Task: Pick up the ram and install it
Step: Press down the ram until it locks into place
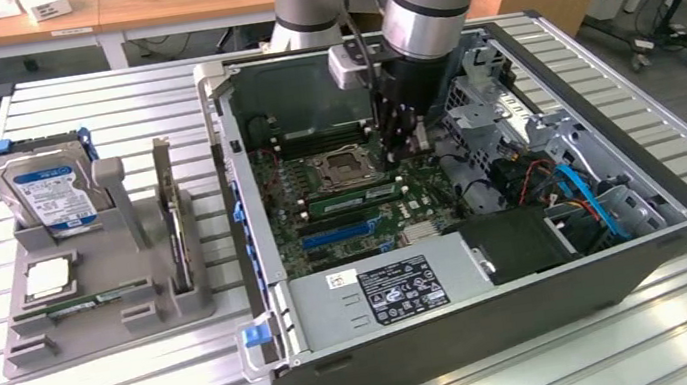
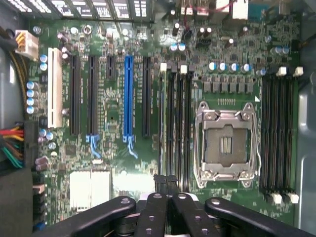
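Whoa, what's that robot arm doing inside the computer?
The robot arm has its gripper down inside the open computer case, right over the green motherboard. Its fingers are closed, near the long black memory slots beside the empty processor socket. I can't tell whether a ram stick is pinched between them. One green ram stick lies in the grey holder on the table, near the hard drive.

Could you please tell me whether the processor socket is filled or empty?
Empty: the processor socket shows bare contacts inside its metal frame.
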{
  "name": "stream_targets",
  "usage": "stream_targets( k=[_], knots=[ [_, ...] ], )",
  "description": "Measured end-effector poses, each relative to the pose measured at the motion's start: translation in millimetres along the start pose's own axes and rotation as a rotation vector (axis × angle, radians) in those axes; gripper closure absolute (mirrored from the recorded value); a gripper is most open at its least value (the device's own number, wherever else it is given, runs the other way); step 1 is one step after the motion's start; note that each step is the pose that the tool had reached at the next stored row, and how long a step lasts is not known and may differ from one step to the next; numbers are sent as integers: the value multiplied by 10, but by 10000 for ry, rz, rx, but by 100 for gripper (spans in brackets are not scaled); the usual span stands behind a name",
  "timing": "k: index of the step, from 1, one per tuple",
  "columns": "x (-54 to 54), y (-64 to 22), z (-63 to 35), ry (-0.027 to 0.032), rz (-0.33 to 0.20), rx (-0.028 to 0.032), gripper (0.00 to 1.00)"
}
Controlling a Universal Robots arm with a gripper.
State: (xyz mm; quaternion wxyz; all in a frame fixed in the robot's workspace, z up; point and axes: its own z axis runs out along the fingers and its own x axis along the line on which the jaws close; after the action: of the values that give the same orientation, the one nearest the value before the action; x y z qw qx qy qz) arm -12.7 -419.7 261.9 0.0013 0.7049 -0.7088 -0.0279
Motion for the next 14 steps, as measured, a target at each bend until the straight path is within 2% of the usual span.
stream_targets(
  k=[8, 14],
  knots=[
    [-1, -154, -5, -1, 0, -8, 90],
    [-1, -193, -7, 0, 0, -8, 90]
  ],
)
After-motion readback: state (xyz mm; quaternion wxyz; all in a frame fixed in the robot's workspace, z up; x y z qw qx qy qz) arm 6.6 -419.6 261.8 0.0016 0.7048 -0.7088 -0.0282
